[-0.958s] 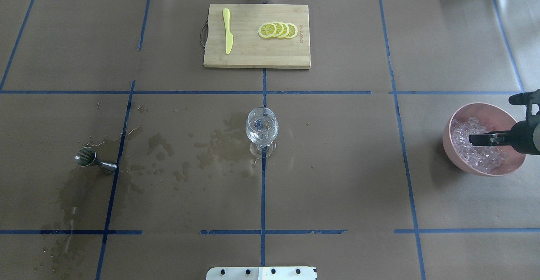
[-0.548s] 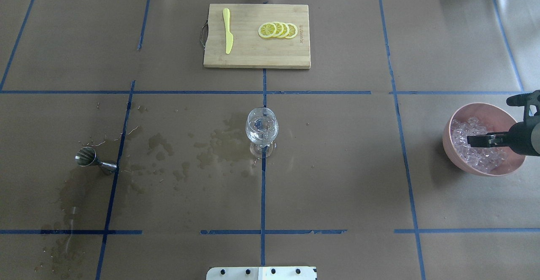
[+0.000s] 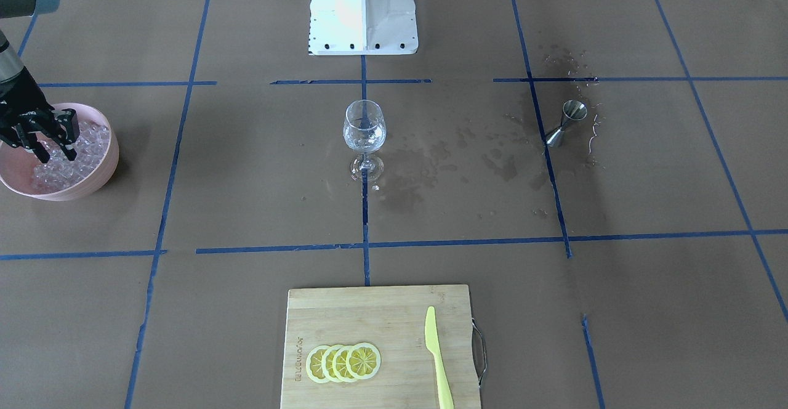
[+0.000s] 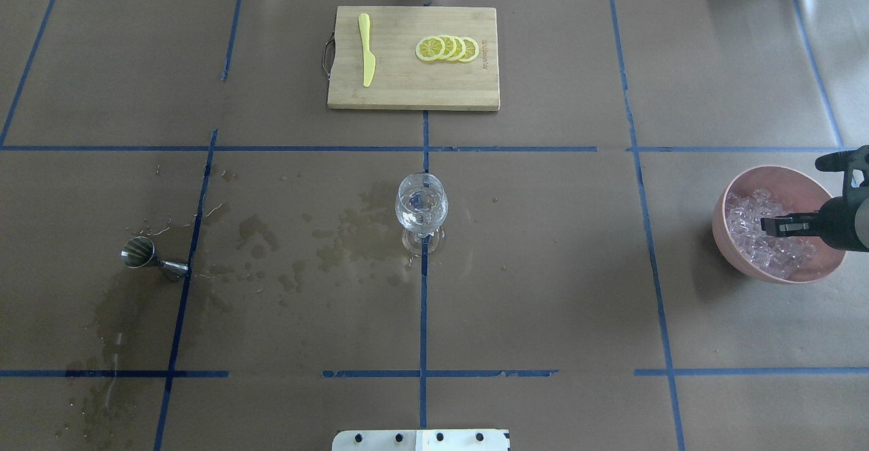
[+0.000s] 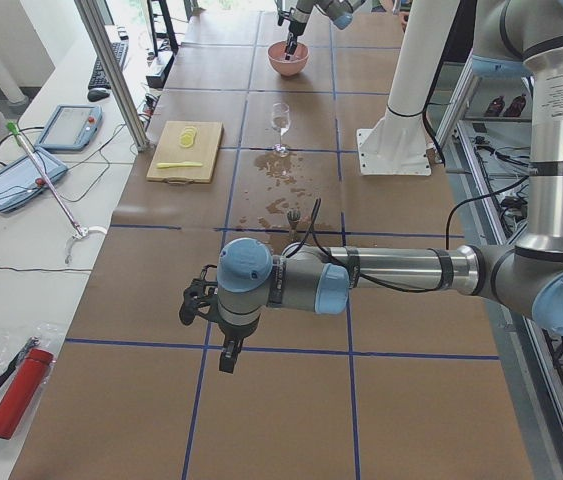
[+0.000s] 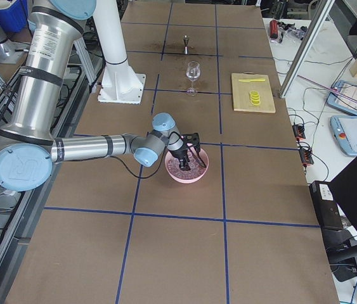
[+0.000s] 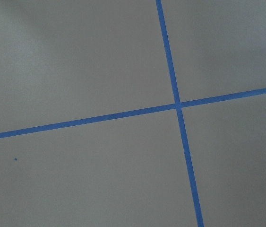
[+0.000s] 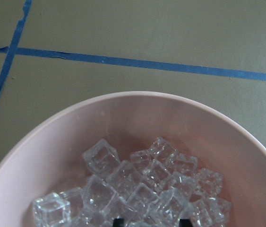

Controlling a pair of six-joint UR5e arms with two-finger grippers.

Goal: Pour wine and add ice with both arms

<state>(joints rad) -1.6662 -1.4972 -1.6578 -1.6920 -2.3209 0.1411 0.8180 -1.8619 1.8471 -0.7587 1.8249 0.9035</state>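
I find the right arm's black two-finger hand [image 3: 58,155] lowered into the round pink plastic bowl [image 4: 724,233] at the right end of the brown-papered desk [image 4: 543,267]; its fingers [image 8: 118,222] stand partly spread, tips at the top of the heap of small clear ice cubes [image 8: 137,187]; whether a cube is pinched between them I cannot tell; the stemmed clear wine glass [image 4: 421,210] stands upright at the desk's centre, well apart from the bowl, with a little colourless wine [image 4: 421,221] in it; the left arm's hand [image 5: 201,302] hangs above the desk near its left end, its opening not discernible; the small steel jigger [image 4: 145,255] sits among wet stains.
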